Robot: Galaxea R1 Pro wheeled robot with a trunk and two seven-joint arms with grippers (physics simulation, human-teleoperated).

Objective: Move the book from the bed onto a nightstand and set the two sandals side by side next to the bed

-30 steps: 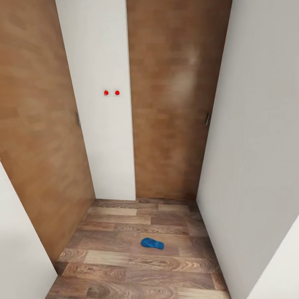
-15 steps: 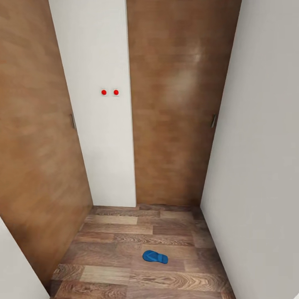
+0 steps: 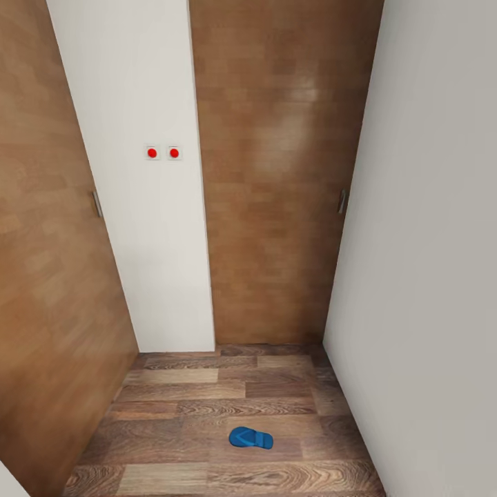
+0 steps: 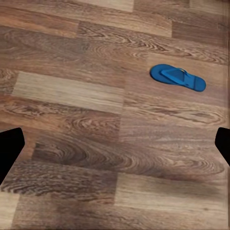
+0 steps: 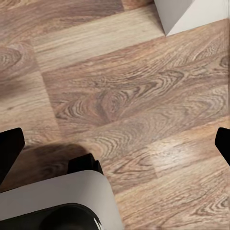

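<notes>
**Narrow wood-floored alcove, one sandal on the planks**

Setting: brown plank floor [image 3: 207, 400] closed in by two brown wooden doors [image 3: 276, 172] and white walls, with a pair of red buttons [image 3: 163, 152] on the white panel between the doors.

Left gripper [image 4: 115, 143]: two dark fingertips at the frame's edges, well apart, so the jaws stand wide with nothing between them. It hangs above bare floor.

Right gripper [image 5: 115, 143]: fingertips likewise spread wide and empty, above floor; a white and black part of the robot's base [image 5: 57, 201] sits under it.

Item, sandal [image 3: 250, 437]: single bright-blue flip-flop, strap side up, lying flat on the floor. In the head view it sits at about 6 o'clock, low centre, clear of both walls. In the left wrist view [image 4: 178, 78] it lies at roughly 1 o'clock from the gripper, near but not under it.

Condition: thong strap raised in a V over the sole; thin, light, likely easy to nudge.

Handling note: judged step is the approach to pick it up. Bring the left gripper squarely over the sandal, align the jaws across its narrow width, descend slowly and close on the sole edges or strap without pushing it along the planks.
</notes>
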